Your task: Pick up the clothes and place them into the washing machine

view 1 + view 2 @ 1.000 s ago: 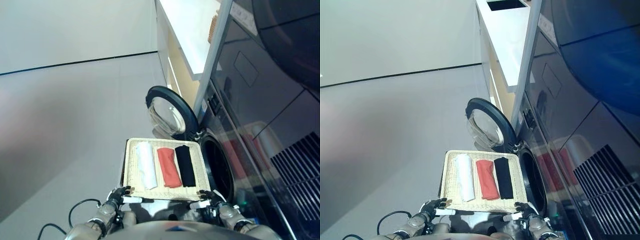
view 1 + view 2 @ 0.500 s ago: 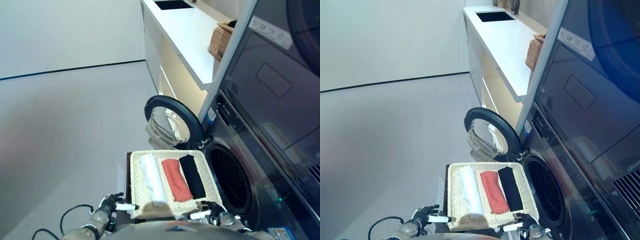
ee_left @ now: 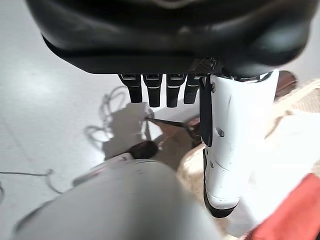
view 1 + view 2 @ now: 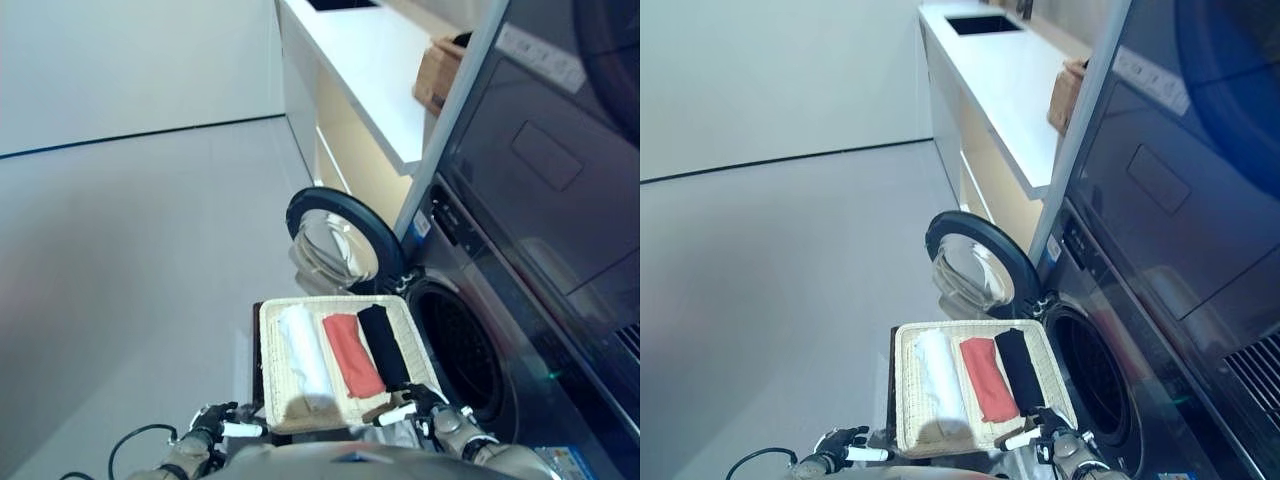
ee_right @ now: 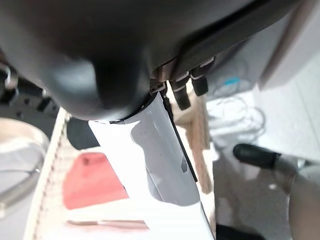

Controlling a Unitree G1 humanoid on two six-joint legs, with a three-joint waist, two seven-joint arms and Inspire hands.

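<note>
White (image 4: 303, 350), red (image 4: 352, 356) and black cloth (image 4: 383, 345) lie side by side in tray (image 4: 270, 385) beside open washer (image 4: 455, 345). Left hand (image 4: 216, 420) and right hand (image 4: 418, 403): fingers relaxed, empty.

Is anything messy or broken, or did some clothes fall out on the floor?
Nothing looks wrong. The white cloth, the red cloth and the black cloth lie neatly side by side in the wicker tray. The washing machine door is swung open, ready for them. No clothes show on the floor.
</note>
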